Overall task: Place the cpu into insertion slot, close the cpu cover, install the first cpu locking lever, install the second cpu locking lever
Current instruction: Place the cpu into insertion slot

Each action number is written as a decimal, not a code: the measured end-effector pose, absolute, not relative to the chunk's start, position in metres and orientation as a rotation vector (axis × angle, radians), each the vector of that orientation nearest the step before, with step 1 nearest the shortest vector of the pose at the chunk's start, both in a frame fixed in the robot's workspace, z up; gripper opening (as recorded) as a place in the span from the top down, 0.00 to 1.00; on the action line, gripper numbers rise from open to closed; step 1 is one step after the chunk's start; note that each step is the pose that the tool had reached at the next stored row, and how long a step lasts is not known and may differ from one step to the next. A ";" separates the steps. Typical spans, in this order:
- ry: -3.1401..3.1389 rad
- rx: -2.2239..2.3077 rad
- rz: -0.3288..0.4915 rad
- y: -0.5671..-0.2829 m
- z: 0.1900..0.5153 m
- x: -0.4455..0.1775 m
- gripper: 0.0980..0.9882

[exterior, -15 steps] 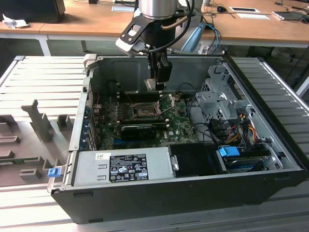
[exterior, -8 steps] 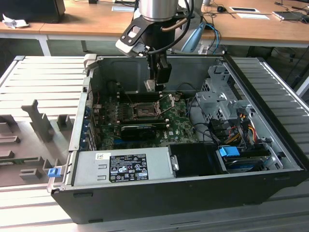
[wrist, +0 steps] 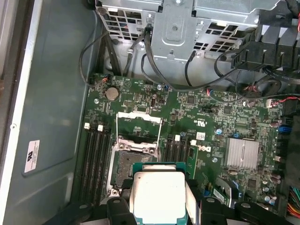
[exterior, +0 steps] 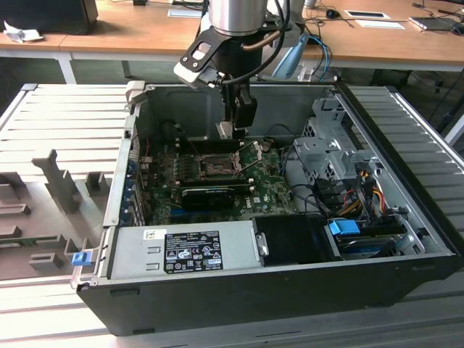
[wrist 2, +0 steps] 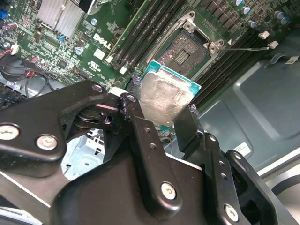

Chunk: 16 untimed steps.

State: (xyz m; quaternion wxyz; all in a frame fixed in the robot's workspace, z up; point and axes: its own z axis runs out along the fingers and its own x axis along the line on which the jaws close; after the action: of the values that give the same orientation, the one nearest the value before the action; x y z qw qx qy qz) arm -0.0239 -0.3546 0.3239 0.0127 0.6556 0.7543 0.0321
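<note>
My gripper (wrist 2: 164, 110) is shut on the cpu (wrist 2: 166, 93), a flat square chip with a pale silvery face and a green edge, pinched by its sides between the black fingers (wrist 2: 136, 119). In the exterior view the gripper (exterior: 230, 132) hangs inside the open case, above and just behind the insertion slot (exterior: 217, 165). The slot (wrist: 125, 161) lies bare, with a dark centre. The cpu (wrist: 159, 194) hovers apart from it, overlapping its near corner in the first wrist view. The cpu cover (wrist: 139, 116) is swung open off the slot's far side. Thin lever wires (wrist: 159, 133) stand raised beside it.
A long black expansion card (exterior: 206, 194) lies just in front of the slot, with memory slots (wrist: 96, 157) on both sides. A finned heat sink (wrist: 242, 153), a grey drive cage (exterior: 326, 156), loose cables (exterior: 355, 196) and the power supply (exterior: 181, 250) crowd the case.
</note>
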 end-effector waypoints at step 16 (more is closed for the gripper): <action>2.357 2.049 0.088 -0.355 0.310 -0.024 0.52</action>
State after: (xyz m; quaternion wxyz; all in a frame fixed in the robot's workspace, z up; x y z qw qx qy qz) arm -0.0240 -0.3548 0.3098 0.0084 0.6558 0.7543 0.0283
